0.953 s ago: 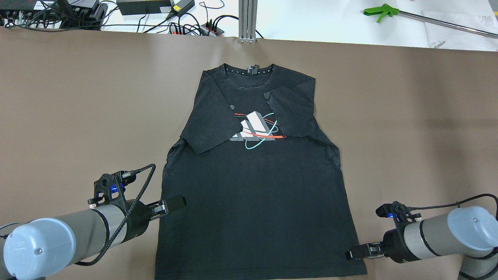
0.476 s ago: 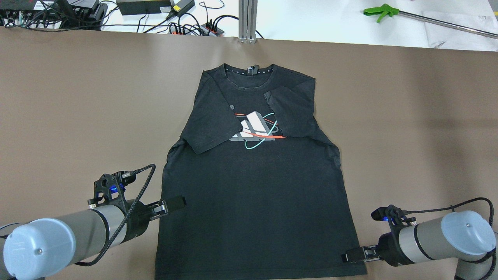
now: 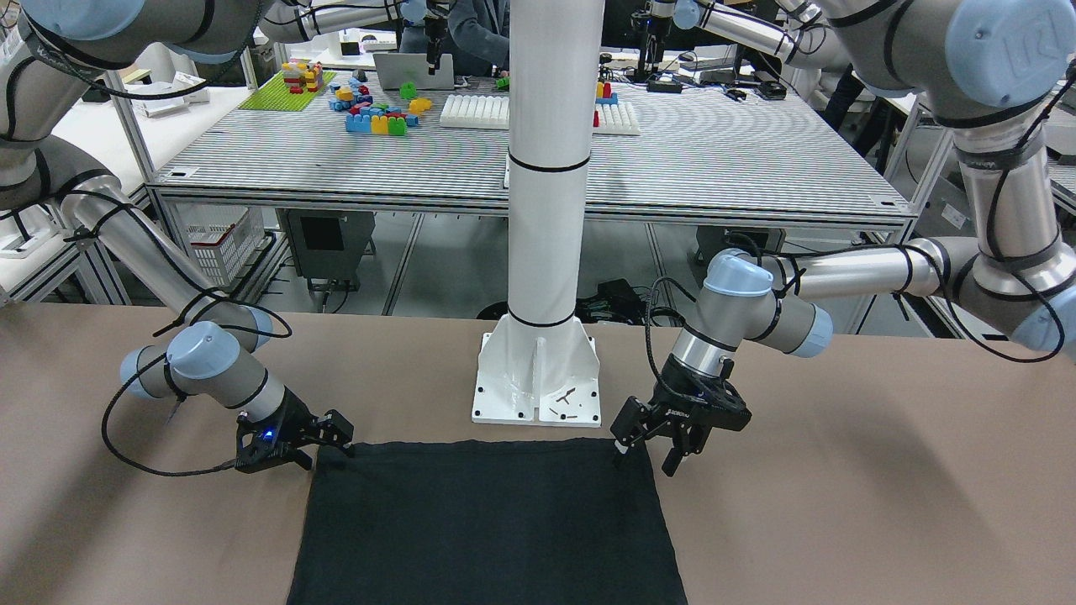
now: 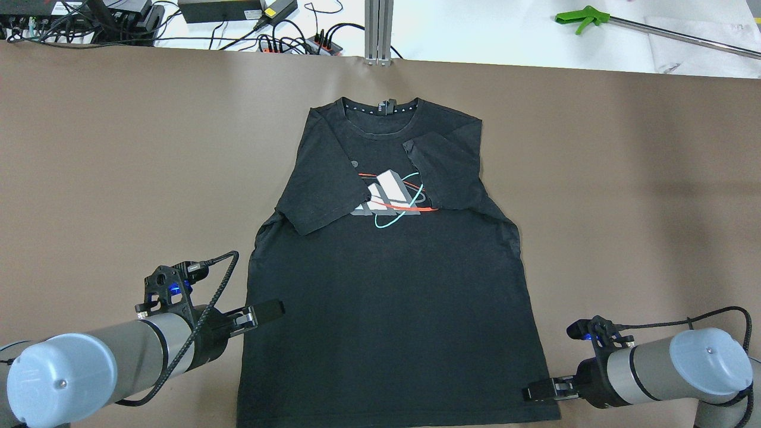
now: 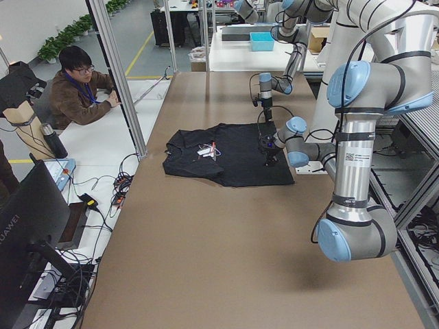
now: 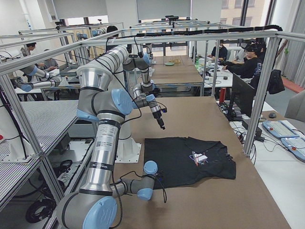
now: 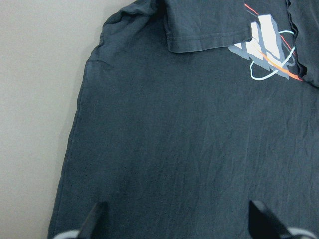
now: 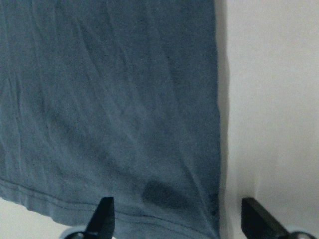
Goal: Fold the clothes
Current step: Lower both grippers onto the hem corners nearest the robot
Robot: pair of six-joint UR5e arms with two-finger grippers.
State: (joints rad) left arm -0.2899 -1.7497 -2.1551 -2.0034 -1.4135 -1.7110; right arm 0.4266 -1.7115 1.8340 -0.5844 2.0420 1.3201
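The clothes are one black T-shirt with a white, red and teal chest print, lying flat on the brown table, both sleeves folded inward. My left gripper hovers open over the shirt's left side edge; the left wrist view shows its fingertips spread above the dark fabric. Down at the shirt's bottom right corner, my right gripper is open. In its wrist view the fingertips straddle the side edge just above the hem. In the front-facing view my right gripper sits at a hem corner.
A green-handled tool and a metal rod lie beyond the table's far right edge. Cables and power strips crowd the far left. A white column base stands between the arms. A person sits beside the table's far end.
My right gripper has slid a little toward the table's near edge and inward, onto the shirt's bottom right corner. The left arm and the shirt have not moved.
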